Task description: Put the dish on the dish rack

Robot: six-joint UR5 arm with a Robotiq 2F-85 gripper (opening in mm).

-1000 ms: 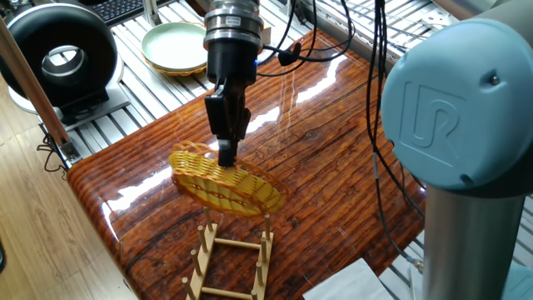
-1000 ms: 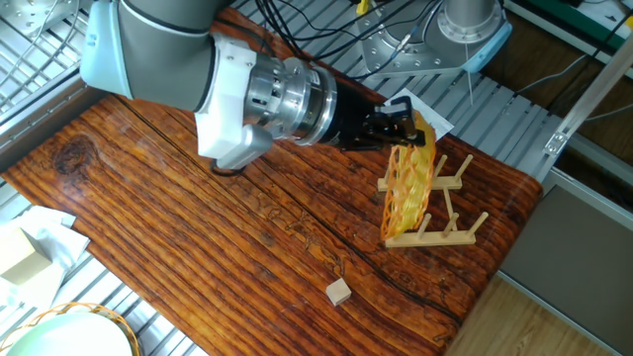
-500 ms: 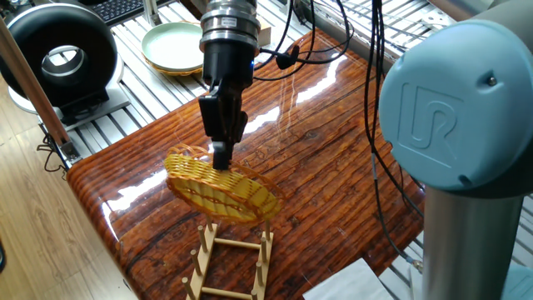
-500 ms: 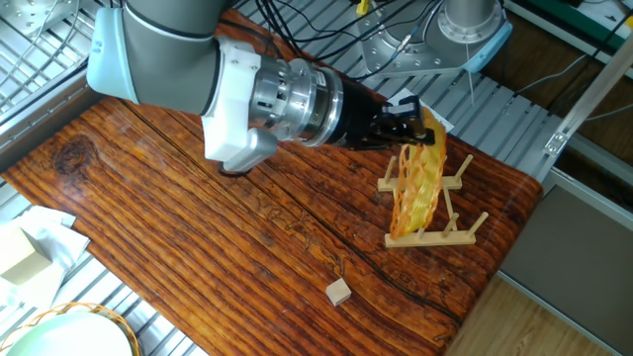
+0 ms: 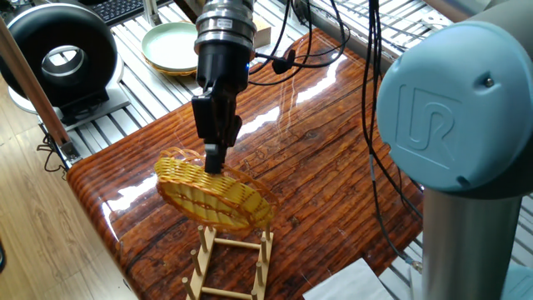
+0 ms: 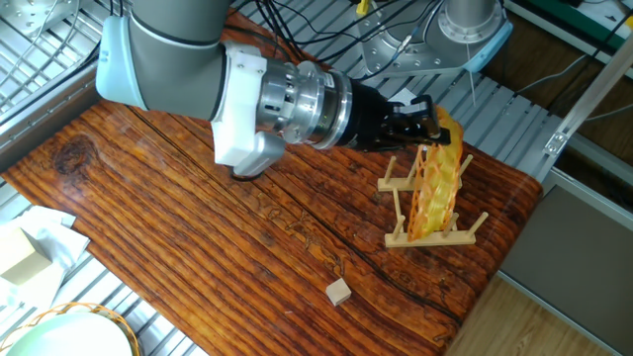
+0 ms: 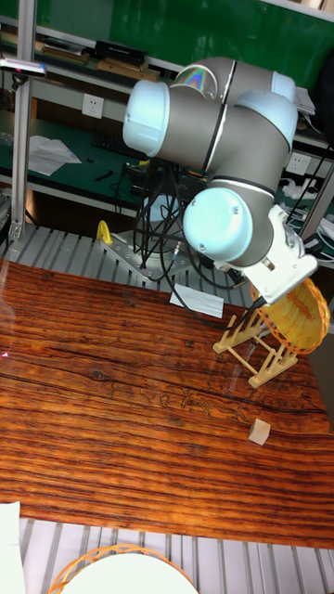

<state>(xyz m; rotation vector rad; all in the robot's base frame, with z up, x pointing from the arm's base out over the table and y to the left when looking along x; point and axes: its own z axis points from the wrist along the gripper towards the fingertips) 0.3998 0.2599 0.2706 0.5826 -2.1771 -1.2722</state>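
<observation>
The dish (image 5: 212, 196), a yellow woven wicker oval, stands on edge with its upper rim pinched in my gripper (image 5: 213, 157), which is shut on it. It is held at the dish rack (image 5: 231, 268), a small light-wood frame with pegs near the table's front edge. In the other fixed view my gripper (image 6: 423, 115) reaches in from the left. There the dish (image 6: 436, 188) is held upright at the pegs of the dish rack (image 6: 432, 235), its lower edge near the rails; contact cannot be told. In the tall view the dish (image 7: 297, 316) is at the rack's (image 7: 252, 350) right end.
A small wooden cube (image 6: 339, 291) lies on the table in front of the rack. A pale green plate in a wicker holder (image 5: 171, 47) sits on the metal slats beyond the table, beside a black round device (image 5: 62, 55). Cables hang over the far side.
My gripper has carried the dish sideways along the rack, leftward in one fixed view and rightward in the other. The dish is still held at the pegs.
</observation>
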